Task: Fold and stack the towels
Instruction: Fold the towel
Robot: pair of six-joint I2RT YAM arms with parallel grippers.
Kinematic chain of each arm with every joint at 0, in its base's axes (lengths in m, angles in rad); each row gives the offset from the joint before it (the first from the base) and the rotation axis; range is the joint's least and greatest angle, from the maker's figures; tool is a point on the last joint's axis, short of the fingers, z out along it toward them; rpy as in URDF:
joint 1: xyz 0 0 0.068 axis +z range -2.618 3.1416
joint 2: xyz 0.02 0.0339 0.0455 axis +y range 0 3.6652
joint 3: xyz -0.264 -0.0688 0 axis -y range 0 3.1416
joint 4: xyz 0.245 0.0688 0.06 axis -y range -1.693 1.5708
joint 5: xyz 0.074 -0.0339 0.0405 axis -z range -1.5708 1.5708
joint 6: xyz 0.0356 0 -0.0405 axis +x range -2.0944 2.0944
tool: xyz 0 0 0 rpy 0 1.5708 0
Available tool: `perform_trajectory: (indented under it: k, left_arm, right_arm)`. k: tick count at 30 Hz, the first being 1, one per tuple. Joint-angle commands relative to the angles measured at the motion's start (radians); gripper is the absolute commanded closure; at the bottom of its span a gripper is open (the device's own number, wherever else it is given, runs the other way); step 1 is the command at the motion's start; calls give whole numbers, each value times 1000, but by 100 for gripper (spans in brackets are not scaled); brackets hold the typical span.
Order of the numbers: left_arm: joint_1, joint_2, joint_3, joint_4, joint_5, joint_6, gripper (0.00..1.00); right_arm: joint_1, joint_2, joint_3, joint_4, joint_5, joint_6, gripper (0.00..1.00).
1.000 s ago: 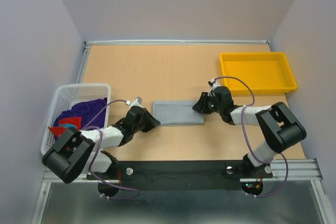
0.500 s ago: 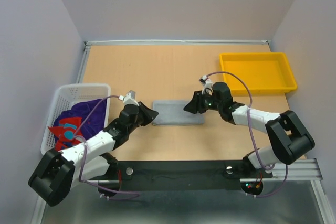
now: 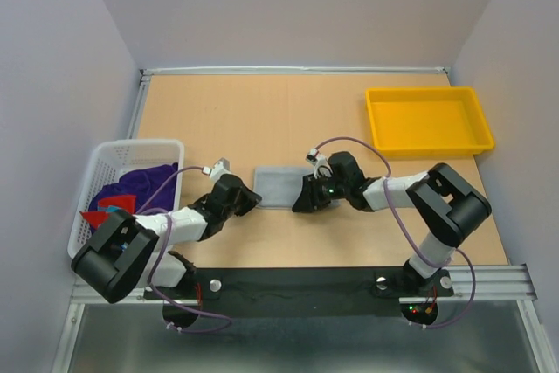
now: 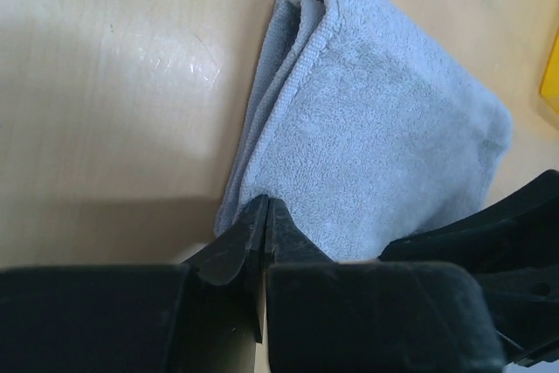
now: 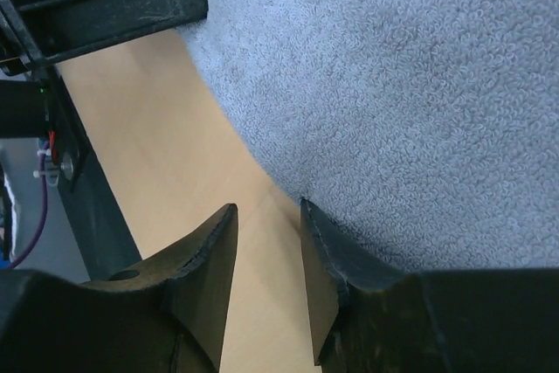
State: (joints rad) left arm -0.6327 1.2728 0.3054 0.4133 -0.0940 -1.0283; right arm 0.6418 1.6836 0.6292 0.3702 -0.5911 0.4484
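The grey towel [image 3: 278, 184] lies folded into a short rectangle on the table's middle. My left gripper [image 3: 251, 199] is shut, with its tips [image 4: 265, 203] resting at the towel's [image 4: 376, 146] near-left corner; no cloth shows between the jaws. My right gripper [image 3: 301, 199] is open at the middle of the towel's near edge: one finger [image 5: 336, 251] lies on the towel [image 5: 393, 85], the other over bare table. Two purple towels [image 3: 144, 183] and the red towel [image 3: 109, 207] lie bunched in the white basket [image 3: 96, 168] at the left.
A yellow tray [image 3: 432, 151] stands at the back right. The black mounting rail [image 3: 297, 281] runs along the table's near edge. The two grippers are close together, both at the near edge of the towel.
My right gripper has moved left across the grey towel, which is still as long as before. My left gripper has stayed at the towel's left end.
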Motion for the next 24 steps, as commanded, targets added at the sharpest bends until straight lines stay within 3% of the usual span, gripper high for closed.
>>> perform_trajectory:
  k: [1,4,6,9,10,12,15,17,18,24]
  left_arm:
    - [22,0,-31,7,-62,-44,92]
    - [48,-21,6,-80,-88,19,91]
    - [53,-33,81,-137,-134,77,88]
    - [53,-21,213,-246,-190,201,79]
    - [54,-15,248,-293,-196,232,70]
    - [51,8,345,-336,-204,312,63]
    - [15,25,452,-402,-211,385,37]
    - [-28,52,539,-459,-236,408,27]
    - [-77,68,572,-479,-245,419,20]
    - [-290,300,868,-616,-297,448,17]
  right_arm:
    - [-2,-47,-14,3,125,-43,59]
    - [-2,-165,22,-130,190,-89,58]
    - [-8,-252,52,-200,322,-123,56]
    - [-48,-304,107,-341,460,-154,41]
    - [-62,-327,119,-408,531,-174,32]
    - [-103,-347,147,-465,586,-188,24]
    - [-159,-384,159,-550,758,-185,11]
    - [-195,-418,156,-589,822,-171,0]
    - [-209,-427,152,-602,873,-159,0]
    - [-343,-459,135,-671,953,-56,0]
